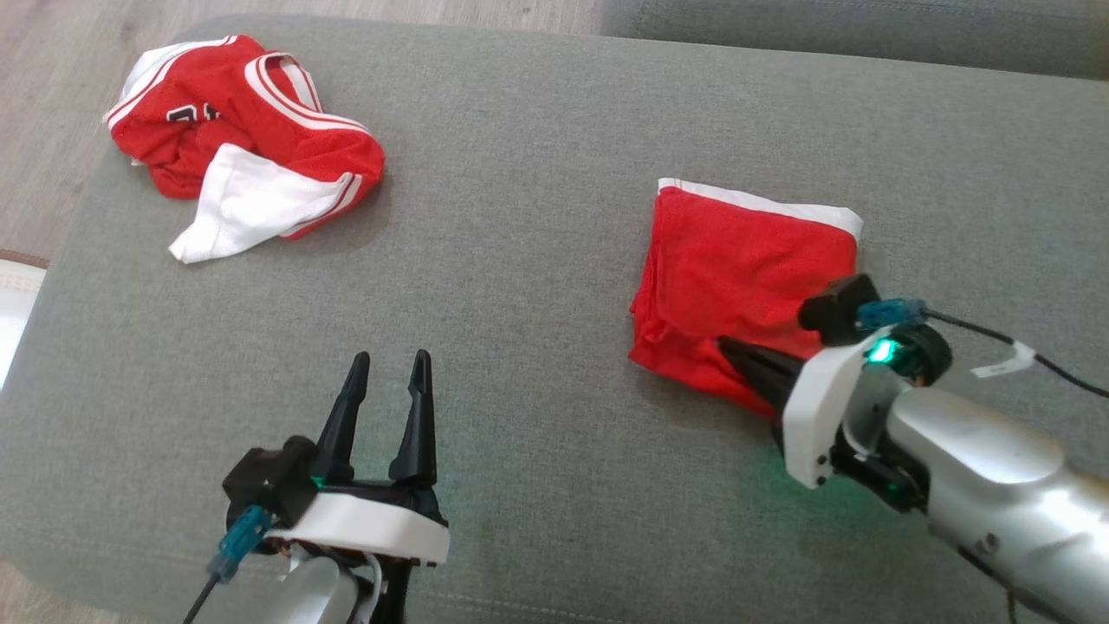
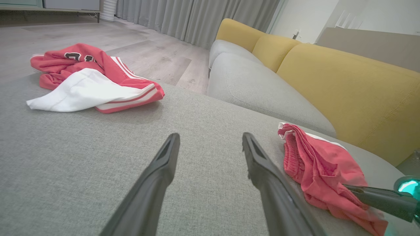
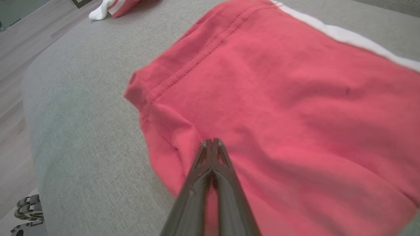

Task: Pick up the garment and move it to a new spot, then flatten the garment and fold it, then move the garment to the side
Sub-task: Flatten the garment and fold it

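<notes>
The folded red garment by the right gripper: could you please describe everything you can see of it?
The folded red garment looks like soft knit cloth, folded into a rough square of several layers. It has a white band along its far edge and a stitched hem along its left edge. It lies flat, slightly rumpled, on the grey cushion. The right gripper is shut, with its tips on the near edge. Whether it pinches the cloth is unclear.

Under the black-fingered right gripper (image 3: 212, 141), the folded garment (image 1: 736, 269) is plain red with a white band at its far edge. Beyond the left gripper (image 1: 392, 355), the crumpled garment (image 1: 243, 147) is red and white, striped, with dark lettering, perhaps numerals.
</notes>
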You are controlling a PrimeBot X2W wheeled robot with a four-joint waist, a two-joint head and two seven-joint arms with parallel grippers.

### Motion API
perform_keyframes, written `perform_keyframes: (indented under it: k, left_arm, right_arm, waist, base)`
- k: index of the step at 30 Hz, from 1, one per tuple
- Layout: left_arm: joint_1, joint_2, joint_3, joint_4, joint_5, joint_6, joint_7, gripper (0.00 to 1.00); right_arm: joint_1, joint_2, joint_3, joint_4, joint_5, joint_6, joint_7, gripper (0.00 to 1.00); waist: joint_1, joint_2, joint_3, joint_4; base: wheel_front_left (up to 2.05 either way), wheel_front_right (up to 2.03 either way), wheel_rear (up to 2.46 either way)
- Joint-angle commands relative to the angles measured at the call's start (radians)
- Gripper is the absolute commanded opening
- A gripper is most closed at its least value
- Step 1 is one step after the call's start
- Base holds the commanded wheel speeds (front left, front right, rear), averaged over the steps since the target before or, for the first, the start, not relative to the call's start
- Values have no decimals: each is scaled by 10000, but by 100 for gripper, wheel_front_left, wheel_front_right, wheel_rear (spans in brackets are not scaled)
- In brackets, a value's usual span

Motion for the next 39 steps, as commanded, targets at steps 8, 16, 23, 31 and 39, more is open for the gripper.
perform_keyframes:
  k: [8, 16, 23, 31, 39]
  left_arm:
    - [-313, 99, 193, -211, 64, -33, -60, 100]
    - [-301, 144, 235, -211, 12, 26, -62, 100]
    - [-247, 208, 340, -223, 7, 45, -75, 100]
    - [-233, 300, 381, -96, 245, 245, -86, 100]
    - [129, 317, 500, 31, 437, 443, -100, 100]
  right_arm:
    - [-268, 721, 155, -37, -123, 73, 91, 0]
    - [-275, 1049, 190, 28, -446, 73, -103, 0]
    - [-597, 1166, -106, 372, -476, 73, -1765, 0]
    - [-210, 1595, -2146, 1397, -1191, 73, -2673, 67]
    - [1520, 2279, -6455, 1347, -4051, 73, -2704, 100]
  waist:
    - [0, 0, 8, 148]
    - [0, 0, 9, 62]
    - [0, 0, -299, -397]
    - [0, 0, -837, -1212]
    - [0, 0, -1219, -1906]
  base:
    - [0, 0, 0]
    - [0, 0, 0]
    - [0, 0, 0]
    - [0, 0, 0]
    - [0, 0, 0]
